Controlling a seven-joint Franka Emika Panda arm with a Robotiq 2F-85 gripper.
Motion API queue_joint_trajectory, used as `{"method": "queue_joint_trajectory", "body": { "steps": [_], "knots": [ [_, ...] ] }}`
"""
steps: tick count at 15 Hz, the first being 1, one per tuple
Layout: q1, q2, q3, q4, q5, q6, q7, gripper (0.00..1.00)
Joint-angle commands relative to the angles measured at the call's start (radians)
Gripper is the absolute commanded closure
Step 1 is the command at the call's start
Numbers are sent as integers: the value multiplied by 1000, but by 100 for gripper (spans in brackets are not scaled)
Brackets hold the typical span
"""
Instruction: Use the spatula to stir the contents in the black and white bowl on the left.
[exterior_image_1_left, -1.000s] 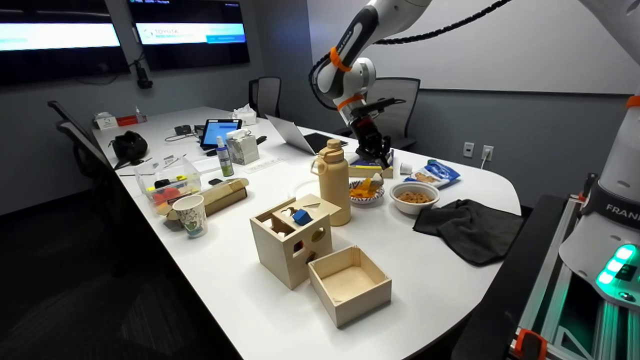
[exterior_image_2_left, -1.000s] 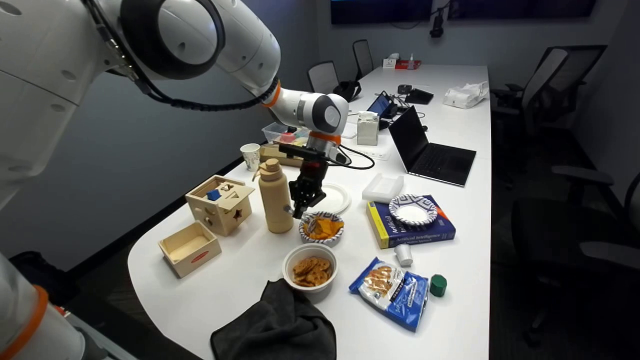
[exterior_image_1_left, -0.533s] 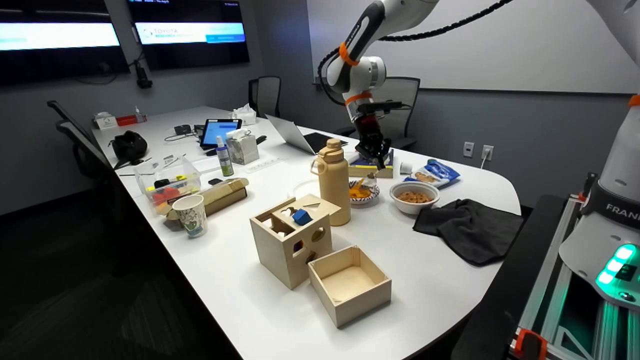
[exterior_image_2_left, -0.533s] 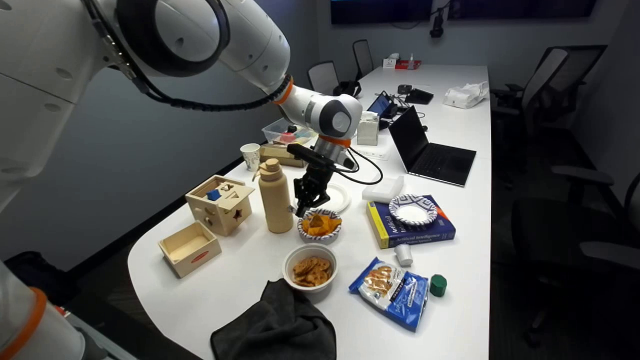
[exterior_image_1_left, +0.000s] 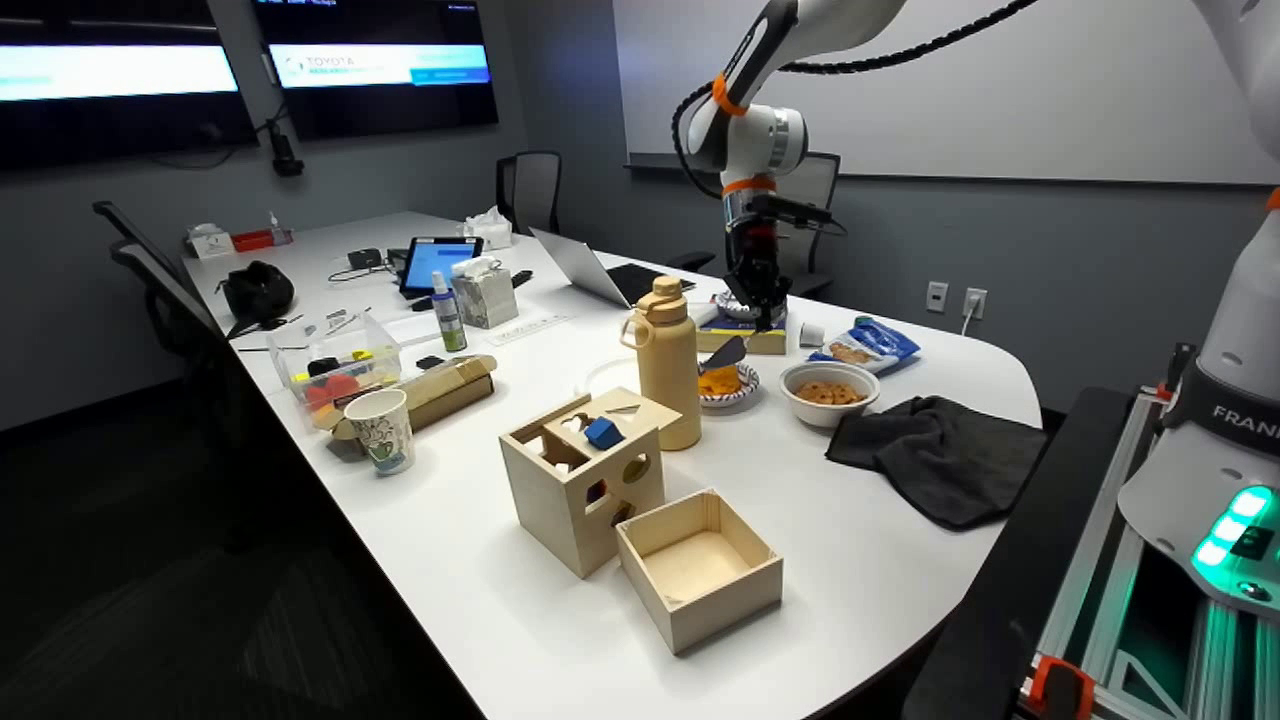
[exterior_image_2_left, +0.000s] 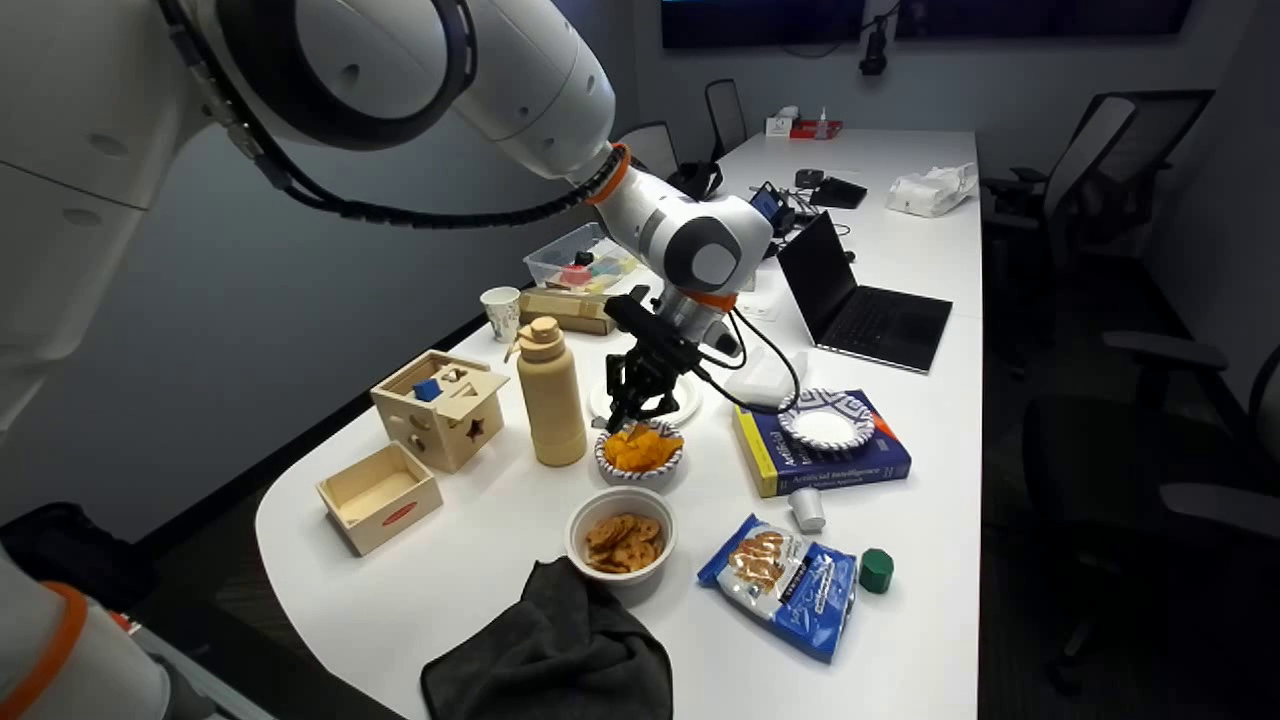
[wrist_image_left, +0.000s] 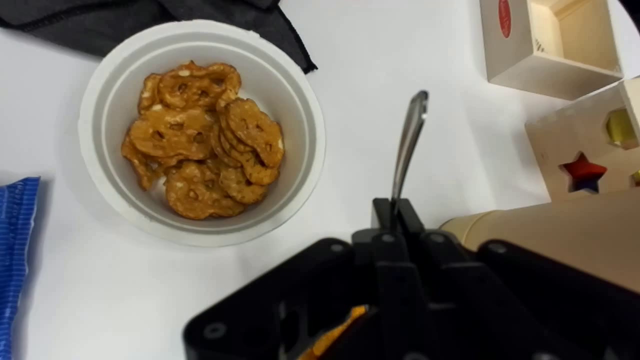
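The black and white bowl (exterior_image_2_left: 606, 466) has a patterned rim and stands behind the tan bottle, which partly hides it in an exterior view (exterior_image_1_left: 745, 396). Its contents are orange-yellow chips (exterior_image_2_left: 640, 453), also seen in an exterior view (exterior_image_1_left: 718, 383). My gripper (wrist_image_left: 392, 212) is shut on the metal spatula, whose thin end (wrist_image_left: 411, 135) sticks out past the fingertips. In both exterior views the gripper (exterior_image_1_left: 765, 322) (exterior_image_2_left: 615, 420) is above the bowl's far side. The spatula's dark blade (exterior_image_1_left: 725, 352) slants down over the chips; I cannot tell whether it touches them.
The tan bottle (exterior_image_2_left: 553, 400) stands close beside the bowl. A pale bowl of pretzel crisps (wrist_image_left: 200, 232) is in front. A second patterned bowl (exterior_image_2_left: 825, 430) rests on a thick book (exterior_image_2_left: 790, 470). A white plate (exterior_image_2_left: 685, 400), shape-sorter box (exterior_image_2_left: 445, 420) and dark cloth (exterior_image_2_left: 560, 650) lie around.
My gripper has moved away from the bottle and become more upright. The spatula has turned, its blade now showing dark and slanted over the chips. The chips and bowl have shifted slightly.
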Motion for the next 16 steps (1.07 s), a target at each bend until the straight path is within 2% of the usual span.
{"method": "queue_joint_trajectory", "body": {
  "steps": [1, 8, 16],
  "knots": [
    [-53, -5, 34, -32, 46, -6, -139, 99],
    [-92, -1, 40, -63, 44, 33, -301, 99],
    [-85, 16, 36, -93, 13, 125, -436, 99]
  ]
}}
